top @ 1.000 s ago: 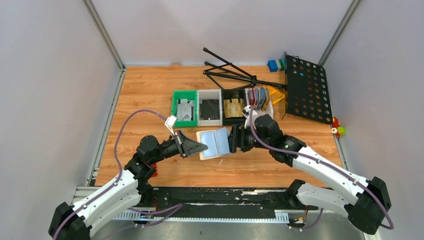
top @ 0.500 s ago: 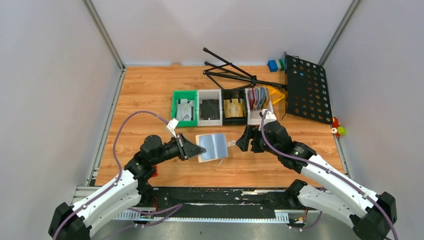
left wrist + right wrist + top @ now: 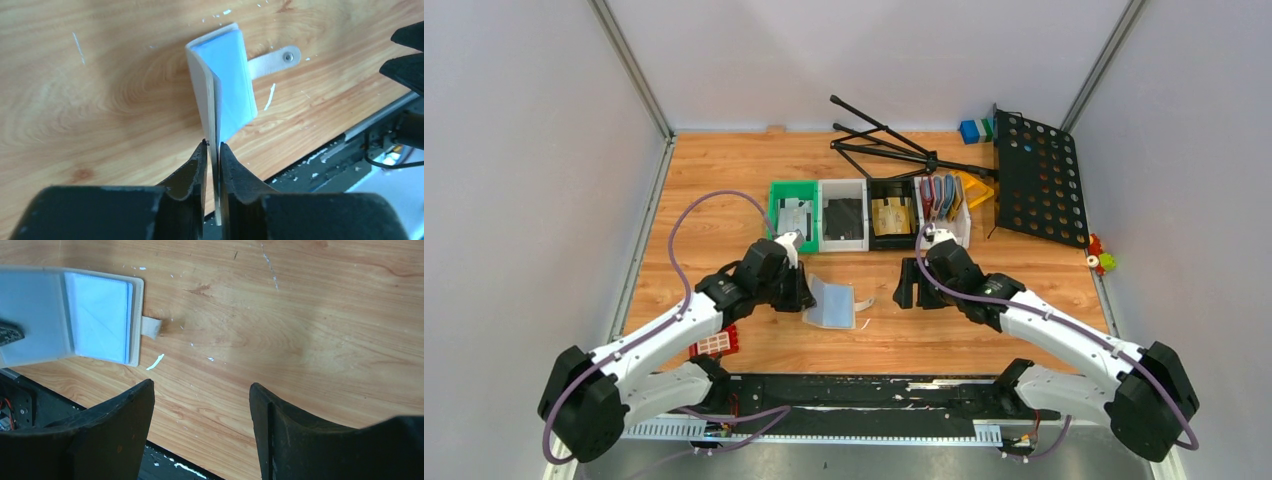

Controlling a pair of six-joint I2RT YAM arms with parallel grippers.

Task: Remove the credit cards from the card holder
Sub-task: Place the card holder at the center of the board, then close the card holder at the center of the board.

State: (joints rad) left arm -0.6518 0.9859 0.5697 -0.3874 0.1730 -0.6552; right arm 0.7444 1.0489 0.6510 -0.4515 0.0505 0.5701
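Top view first: near the front middle of the wooden table (image 3: 724, 180), the card holder (image 3: 831, 303), partly folded, its left leaf lifted off the wood and tilted, its right leaf lying low with the closing tab (image 3: 862, 301) pointing right. At its left edge, the left gripper (image 3: 802, 292), fingers drawn nearly together on the lifted leaf. Right of the tab and apart from the holder, the right gripper (image 3: 911, 287), lowered over bare wood, fingers spread, nothing between them. Behind both, a row of bins, green (image 3: 792, 215), white (image 3: 843, 215) and black (image 3: 892, 215), then a rack of standing wallets (image 3: 942, 196), and farther back a black perforated music stand (image 3: 1039, 175) lying flat. Left wrist view next: the card holder (image 3: 230, 80) standing open in a narrow V, pale blue pocket on the right-hand leaf, tab (image 3: 272, 59) with its snap flat on the wood; the left gripper (image 3: 213, 146) pinching the near edge of the upright white leaf, thin sheet caught between the two dark fingertips (image 3: 199, 162). Pocket contents too pale to tell. Right wrist view last: the card holder (image 3: 100, 315) at upper left, pockets facing up, tab (image 3: 151, 326) toward the middle, one dark fingertip (image 3: 10, 333) of the other arm on its left leaf; the right gripper (image 3: 200, 387) held wide apart over bare wood, well clear of the holder.
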